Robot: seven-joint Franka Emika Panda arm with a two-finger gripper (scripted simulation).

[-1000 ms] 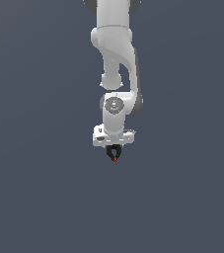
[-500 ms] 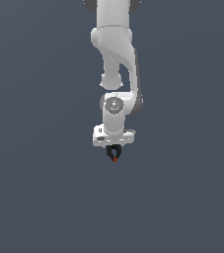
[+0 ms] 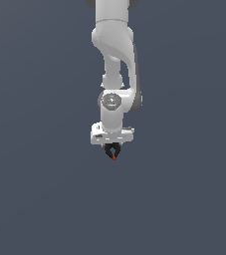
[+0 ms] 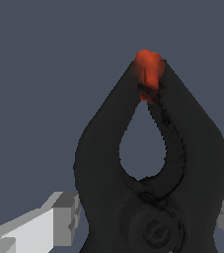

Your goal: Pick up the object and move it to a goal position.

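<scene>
The hand has shifted slightly up and to the left since the earlier frames: the smooth white, rounded robot arm (image 3: 114,60) hangs in a roughly vertical pose against the flat grey-blue backdrop. At its 6 o'clock end, the white gripper (image 3: 113,148) is closed on the tiny black spring clamp with crossed arms and a red tip (image 3: 113,151), which hangs in mid-air just beneath the hand. Only the wrist view reveals the clamp's (image 4: 150,168) teardrop opening, ridged inner edge, round pivot and glossy red tip at 12 o'clock, flanked by the pale grey blocky fingers (image 4: 66,215).
</scene>
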